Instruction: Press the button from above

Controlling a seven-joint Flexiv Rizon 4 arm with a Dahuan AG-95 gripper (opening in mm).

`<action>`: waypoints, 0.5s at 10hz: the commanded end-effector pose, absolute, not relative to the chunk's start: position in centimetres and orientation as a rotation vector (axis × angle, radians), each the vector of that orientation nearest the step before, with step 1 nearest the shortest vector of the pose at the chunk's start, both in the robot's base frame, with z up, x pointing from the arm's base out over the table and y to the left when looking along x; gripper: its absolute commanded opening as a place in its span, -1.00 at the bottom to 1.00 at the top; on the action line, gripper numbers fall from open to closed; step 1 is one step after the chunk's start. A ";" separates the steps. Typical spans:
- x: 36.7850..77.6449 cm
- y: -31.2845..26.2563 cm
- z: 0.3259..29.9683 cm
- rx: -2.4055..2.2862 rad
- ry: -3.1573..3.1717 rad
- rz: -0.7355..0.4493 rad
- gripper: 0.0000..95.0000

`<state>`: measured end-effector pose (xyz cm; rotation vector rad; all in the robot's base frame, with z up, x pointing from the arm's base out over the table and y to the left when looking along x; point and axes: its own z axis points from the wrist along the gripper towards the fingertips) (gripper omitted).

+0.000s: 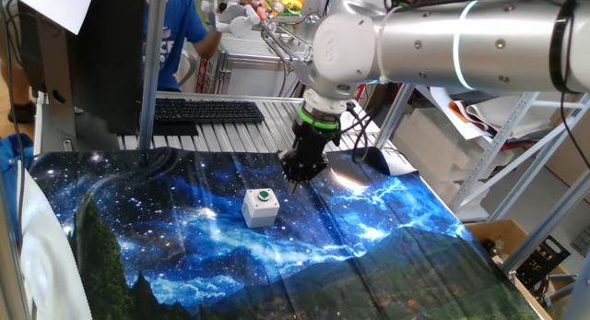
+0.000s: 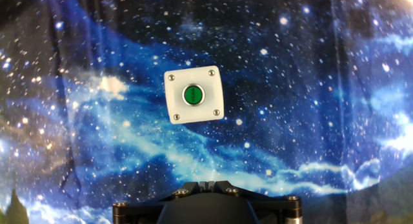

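One button [image 2: 193, 95], one gripper [image 1: 297, 182].

The silver arm [image 1: 461, 43] enters from the upper right of the fixed view and runs left to a bulky rounded joint near the top centre, where it turns downward through a wrist ringed in green [image 1: 318, 120]. Below that ring the dark gripper [image 1: 300, 177] points down at the centre of the frame, its tip held above the surface. In the hand view only its black, bolted base shows along the bottom edge, and the fingertips cannot be made out.
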<state>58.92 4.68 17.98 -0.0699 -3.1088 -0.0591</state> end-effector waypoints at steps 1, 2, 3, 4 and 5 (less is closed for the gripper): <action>59.1 4.7 18.0 -0.088 -3.106 -0.062 -1.00; 59.0 4.7 18.0 -0.093 -3.105 -0.066 -1.00; 59.0 4.8 18.0 -0.108 -3.105 -0.066 -1.00; 59.0 4.8 18.0 -0.103 -3.105 -0.064 -1.00; 59.0 4.8 18.0 -0.107 -3.105 -0.064 -1.00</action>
